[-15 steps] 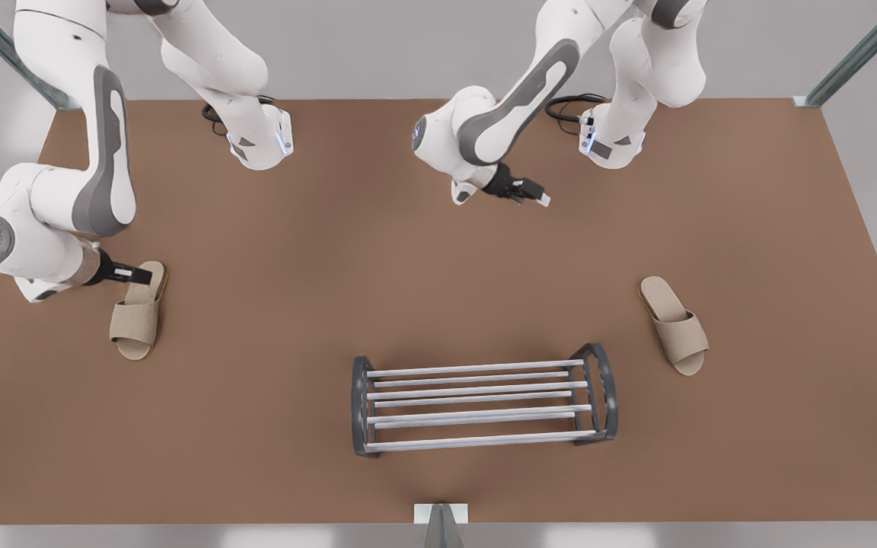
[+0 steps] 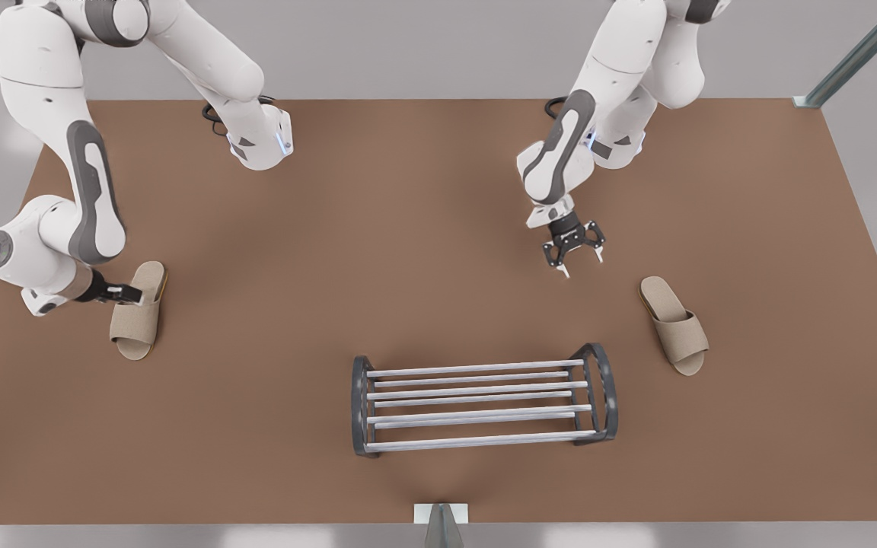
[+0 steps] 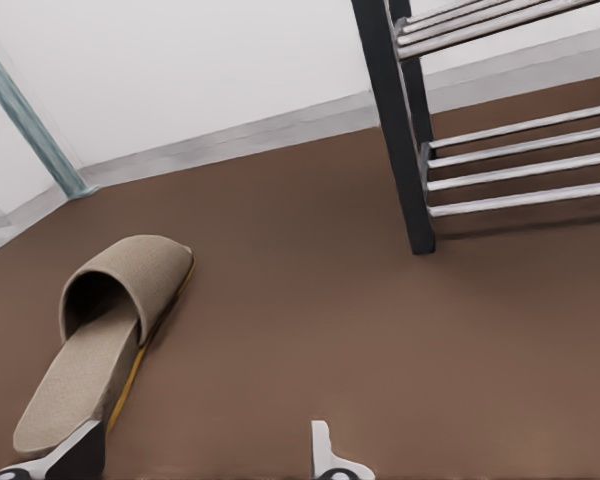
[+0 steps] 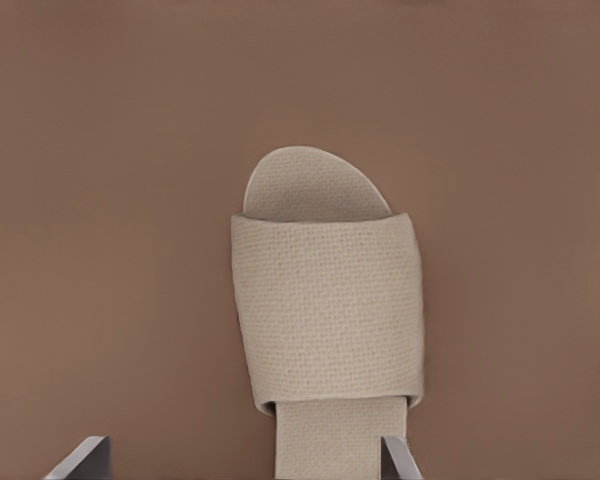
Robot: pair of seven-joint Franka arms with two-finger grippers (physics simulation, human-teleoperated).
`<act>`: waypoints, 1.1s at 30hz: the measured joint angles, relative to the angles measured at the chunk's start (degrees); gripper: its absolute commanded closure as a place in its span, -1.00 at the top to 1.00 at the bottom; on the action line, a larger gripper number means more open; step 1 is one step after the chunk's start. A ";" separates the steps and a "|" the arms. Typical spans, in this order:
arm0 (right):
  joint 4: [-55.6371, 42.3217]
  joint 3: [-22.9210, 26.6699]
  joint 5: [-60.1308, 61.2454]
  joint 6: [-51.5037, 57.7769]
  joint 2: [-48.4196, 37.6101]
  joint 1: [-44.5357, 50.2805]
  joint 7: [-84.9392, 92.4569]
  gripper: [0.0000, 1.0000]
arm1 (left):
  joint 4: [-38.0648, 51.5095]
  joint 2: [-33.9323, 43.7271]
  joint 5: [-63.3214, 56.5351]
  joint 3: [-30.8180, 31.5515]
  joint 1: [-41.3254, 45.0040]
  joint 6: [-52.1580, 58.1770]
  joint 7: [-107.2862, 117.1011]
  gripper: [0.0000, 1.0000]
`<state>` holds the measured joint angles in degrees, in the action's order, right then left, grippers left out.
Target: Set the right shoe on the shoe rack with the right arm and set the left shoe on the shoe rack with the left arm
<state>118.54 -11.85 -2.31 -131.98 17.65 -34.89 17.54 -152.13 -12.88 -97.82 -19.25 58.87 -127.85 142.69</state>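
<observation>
The right shoe (image 2: 134,323), a beige slipper, lies flat on the brown table at the front view's left. My right gripper (image 2: 132,293) is low over its heel end, open, with a fingertip on each side of the sole; the right wrist view shows this shoe (image 4: 325,300) and gripper (image 4: 240,458) up close. The left shoe (image 2: 678,327) lies at the front view's right. My left gripper (image 2: 572,260) hangs open above the table, apart from that shoe (image 3: 120,300). The shoe rack (image 2: 476,369) stands between the shoes, bare; the left wrist view shows its end frame (image 3: 390,120).
Both arm bases (image 2: 259,141) sit at the table's far edge. Metal frame posts (image 2: 857,53) rise at the back corners. A small grey bracket (image 2: 441,521) sits at the table's near edge, in front of the rack.
My left arm has swung from the back middle toward the front view's right, and its gripper now points down near the left shoe. My right gripper has shifted slightly along the right shoe's heel.
</observation>
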 measured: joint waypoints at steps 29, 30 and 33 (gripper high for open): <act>1.22 -4.40 3.98 -18.83 9.60 -11.52 34.18 1.00 | 16.87 -22.42 -33.57 -13.17 -15.67 -5.80 23.31 1.00; 1.12 -4.40 3.98 -19.09 9.96 -11.57 34.73 1.00 | 17.27 -22.62 -33.77 -13.17 -15.92 -6.02 23.31 1.00; 1.00 -4.40 3.90 -19.76 10.83 -12.06 36.21 1.00 | 18.41 -23.40 -34.22 -13.10 -16.61 -6.53 23.31 1.00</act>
<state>119.54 -16.25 1.59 -151.74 28.49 -46.95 53.76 -133.72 -36.28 -132.04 -32.35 42.26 -134.37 166.00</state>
